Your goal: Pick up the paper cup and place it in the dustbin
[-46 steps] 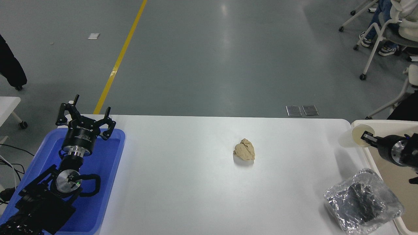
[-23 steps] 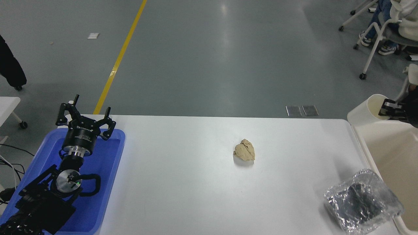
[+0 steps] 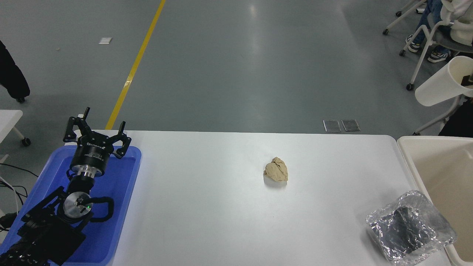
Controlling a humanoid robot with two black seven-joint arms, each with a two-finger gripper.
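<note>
Head view, entry at the right edge: right pincer almost wholly out of frame; only a dark sliver shows inside the mouth of the paper cup (image 3: pixel 439 87), so whether it is clenched or released cannot be told, though the cup hanging in mid-air suggests it is gripped by the rim. Cup lies tilted, mouth toward the right edge, raised well above the dustbin (image 3: pixel 406 155). One second ago the cup sat low at the bin's far-left corner; half a second ago it was higher over the rim; now it is higher again and farther right. Judgement: the lift is done and the carry is under way; release into the bin remains.

Left pincer (image 3: pixel 97 133): parked at lower left, fingers spread, holding nothing, above the blue tray (image 3: pixel 127 177).

Surface (image 3: pixel 207 207): white; holds a crumpled tan paper ball (image 3: pixel 276 170) near centre and a crinkled foil tray (image 3: pixel 408 225) at the near right, just beside the bin's left wall. Both unmoved across the three frames.

Room: grey floor with a yellow line (image 3: pixel 136 62), wheeled chairs at upper right with a seated person (image 3: pixel 449 14) partly visible, a dark shape at the left edge.
</note>
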